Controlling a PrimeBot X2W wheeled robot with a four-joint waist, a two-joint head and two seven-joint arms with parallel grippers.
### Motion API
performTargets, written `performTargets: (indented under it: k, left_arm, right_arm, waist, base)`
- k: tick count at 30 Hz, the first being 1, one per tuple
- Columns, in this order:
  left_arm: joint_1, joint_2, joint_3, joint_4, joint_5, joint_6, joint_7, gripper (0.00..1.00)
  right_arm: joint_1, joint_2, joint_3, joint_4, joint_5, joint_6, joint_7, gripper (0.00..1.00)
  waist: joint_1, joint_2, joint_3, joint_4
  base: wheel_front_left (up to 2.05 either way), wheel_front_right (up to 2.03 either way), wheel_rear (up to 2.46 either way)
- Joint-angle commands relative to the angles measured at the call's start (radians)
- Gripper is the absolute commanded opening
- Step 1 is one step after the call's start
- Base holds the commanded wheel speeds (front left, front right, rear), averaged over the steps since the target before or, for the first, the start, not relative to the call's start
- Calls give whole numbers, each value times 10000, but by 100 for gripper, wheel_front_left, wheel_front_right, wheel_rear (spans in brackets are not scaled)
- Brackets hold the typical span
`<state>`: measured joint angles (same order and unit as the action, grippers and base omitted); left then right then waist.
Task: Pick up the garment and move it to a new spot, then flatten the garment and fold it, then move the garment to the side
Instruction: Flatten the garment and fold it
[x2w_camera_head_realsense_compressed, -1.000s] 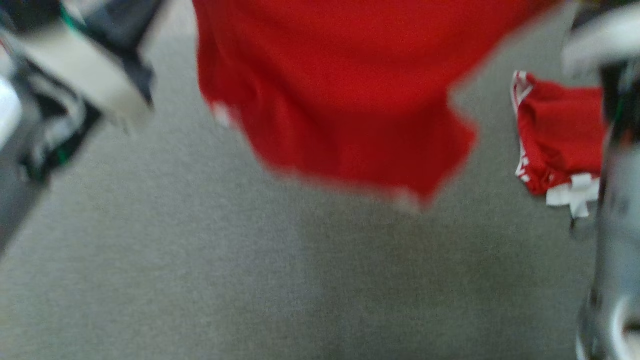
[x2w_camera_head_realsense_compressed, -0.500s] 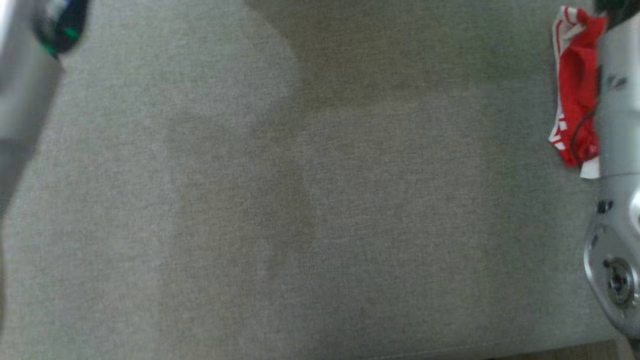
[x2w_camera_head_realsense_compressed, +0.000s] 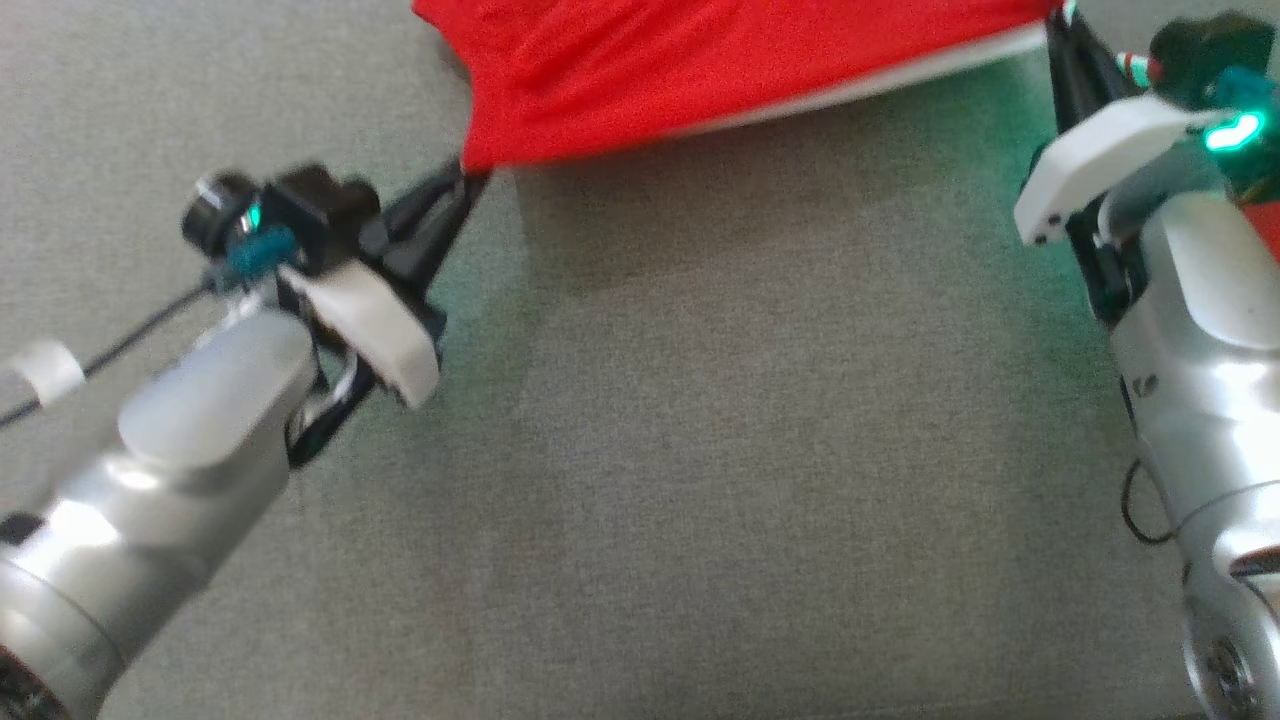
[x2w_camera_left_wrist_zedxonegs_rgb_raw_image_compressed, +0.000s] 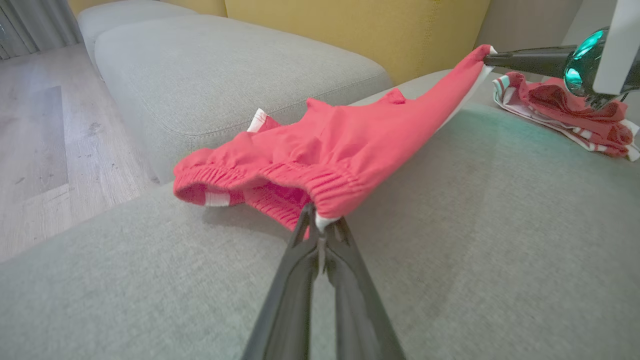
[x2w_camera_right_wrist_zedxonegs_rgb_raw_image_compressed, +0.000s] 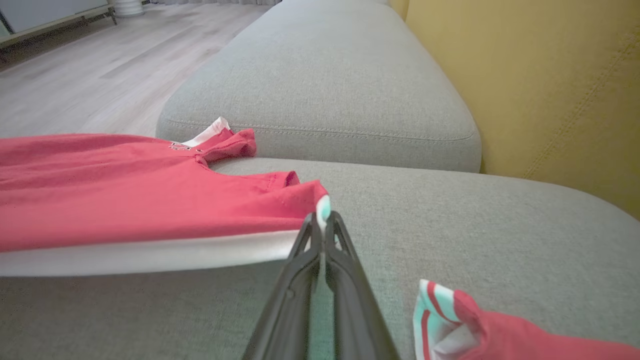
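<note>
Grey sofa cushion (x2w_camera_head_realsense_compressed: 700, 480): the work surface. Red garment (x2w_camera_head_realsense_compressed: 700, 60): stretched taut low over it, probably to be laid flat. Left gripper (x2w_camera_head_realsense_compressed: 462, 182) and right gripper (x2w_camera_head_realsense_compressed: 1058, 30): each clamped on an opposite corner.

1. Head view: looking steeply down, close above the grey sofa cushion (x2w_camera_head_realsense_compressed: 700, 450), garment (x2w_camera_head_realsense_compressed: 700, 70) at top edge.
2. Left wrist view: low, sighting along the left gripper (x2w_camera_left_wrist_zedxonegs_rgb_raw_image_compressed: 320, 225) across the sofa cushion toward the yellow backrest (x2w_camera_left_wrist_zedxonegs_rgb_raw_image_compressed: 350, 35) and wooden floor (x2w_camera_left_wrist_zedxonegs_rgb_raw_image_compressed: 35, 150).
3. Right wrist view: equally low, along the right gripper (x2w_camera_right_wrist_zedxonegs_rgb_raw_image_compressed: 324, 220); all three views share the garment and sofa cushion.
</note>
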<state>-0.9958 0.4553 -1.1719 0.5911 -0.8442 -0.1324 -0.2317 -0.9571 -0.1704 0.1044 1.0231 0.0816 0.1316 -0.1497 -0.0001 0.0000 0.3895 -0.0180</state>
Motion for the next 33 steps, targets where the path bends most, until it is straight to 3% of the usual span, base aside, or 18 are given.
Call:
performTargets:
  k: [1, 6, 12, 21, 26, 33]
  left_arm:
    - [-308, 475, 305, -181, -104, 19, -138, 0]
    - [446, 648, -291, -294, -219, 18, -255, 0]
    - [1203, 737, -210, -487, -101, 38, -293, 0]
    - [3063, 1091, 332, -1598, 179, 625, -298, 0]
    - [4270, 1346, 349, -2682, 264, 1192, -299, 0]
    - [5532, 1799, 93, -4641, 219, 2066, -224, 0]
  right_arm:
    - [-34, -59, 224, -245, 145, -9, 33, 0]
    - [691, -693, 1481, -382, 1266, -9, 545, 0]
    - [1556, -1331, 2601, -1164, 2380, -9, 1113, 0]
    - [3515, -2461, 3602, -3236, 3806, -9, 2220, 0]
    - [4922, -3165, 3504, -4615, 4337, -9, 3003, 0]
    - [7085, -3892, 2370, -6684, 4556, -9, 4177, 0]
  waist:
    - [1, 0, -170, 67]
    - [1, 0, -849, 122]
    - [1, 0, -1644, -27]
    - [1, 0, -2977, -437]
    - [1, 0, -3655, -625]
    - [1, 0, -3977, -630]
  base:
    - [0, 0, 0]
    - [0, 0, 0]
    - [0, 0, 0]
    - [0, 0, 0]
    - [0, 0, 0]
    - [0, 0, 0]
